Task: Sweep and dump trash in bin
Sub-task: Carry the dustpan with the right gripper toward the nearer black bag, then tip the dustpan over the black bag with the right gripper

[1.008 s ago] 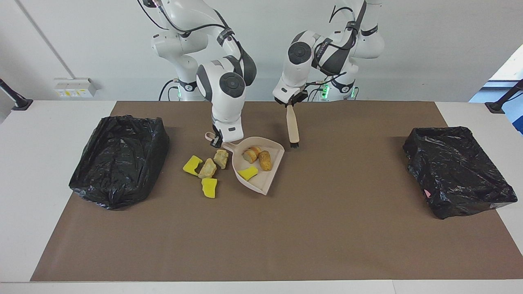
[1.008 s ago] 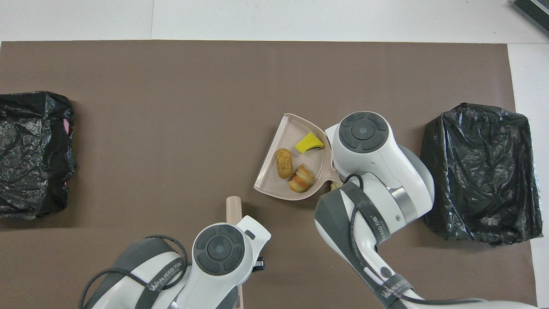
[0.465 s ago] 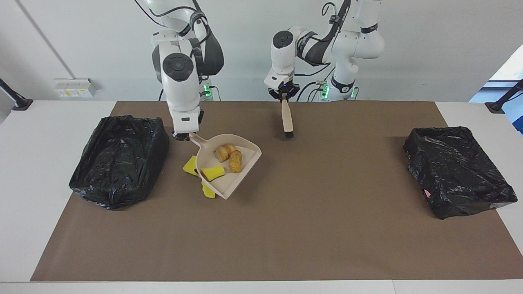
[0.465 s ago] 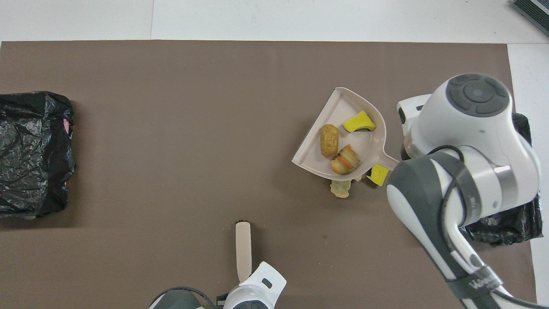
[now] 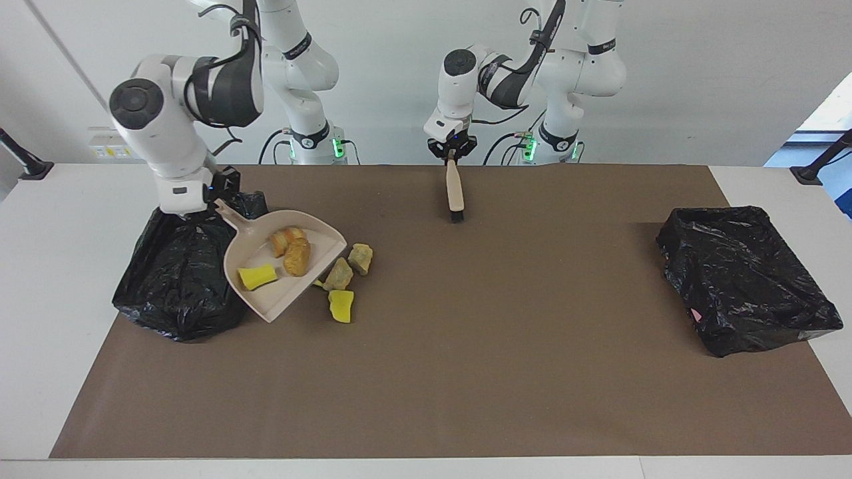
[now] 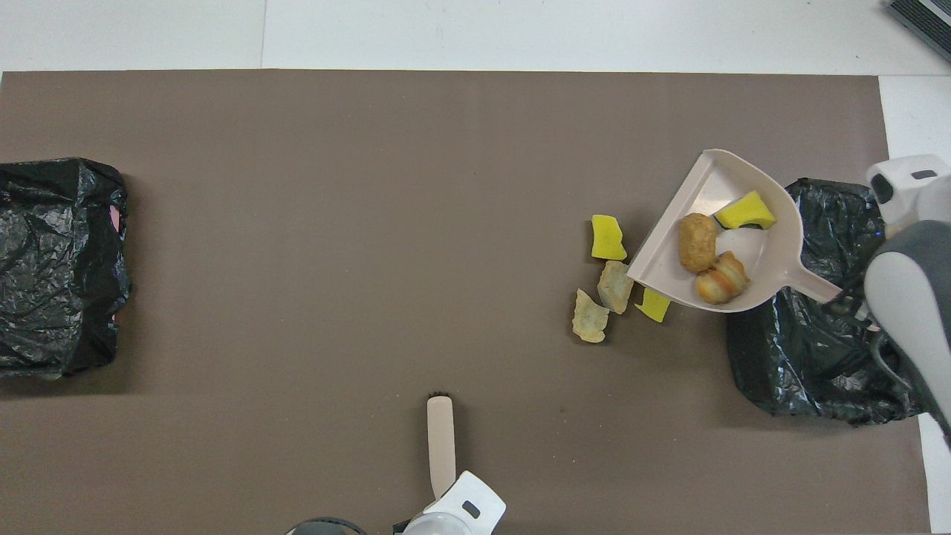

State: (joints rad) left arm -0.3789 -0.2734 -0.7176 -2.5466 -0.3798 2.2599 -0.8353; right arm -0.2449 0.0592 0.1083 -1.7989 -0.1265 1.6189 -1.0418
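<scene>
- My white table (image 5: 80, 279) wears a brown rectangular mat (image 5: 466, 372).
- Plain white wall (image 5: 699, 80) back of me, white socket box (image 5: 120, 142) on it.
- Daylight from a bright opening (image 5: 829, 110) at my left arm's end.

Seven small lumps of trash are seen. Three are carried in the beige plastic dustpan (image 5: 266, 303) gripped at its handle by the right gripper (image 5: 214, 205): a bright yellow sponge chunk (image 5: 257, 277), an orange-brown bread-like lump (image 5: 297, 257) and a striped tan roll (image 5: 283, 239). Four are left on the brown mat (image 5: 466, 346), toward the left gripper (image 5: 452, 152) from the pan: two beige crumbly pieces (image 5: 360, 257) (image 5: 339, 273), a yellow sponge block (image 5: 341, 305), and a yellow scrap (image 6: 654, 304) partly hidden under the pan's edge.
</scene>
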